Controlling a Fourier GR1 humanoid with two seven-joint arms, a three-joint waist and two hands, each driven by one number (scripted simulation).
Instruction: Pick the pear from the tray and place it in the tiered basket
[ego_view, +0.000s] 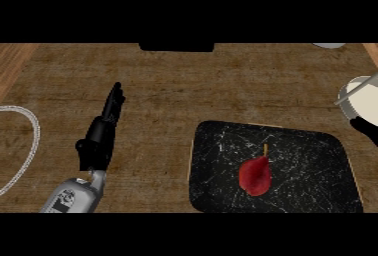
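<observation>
Left hand (103, 131) rests with straight fingers on the tabletop (221, 85) while our pear (255, 175) lies untouched on the tray (221, 145) at right, so we judge the pick unstarted, needing a reach over it

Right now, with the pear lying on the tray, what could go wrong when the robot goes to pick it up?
The red pear lies on its side on the black tray, so it might roll when touched. Only a dark bit of the right hand shows at the right edge, so its pose can't be checked. The tiered basket is mostly cut off at the right edge, so judging the placement may be hard.
</observation>
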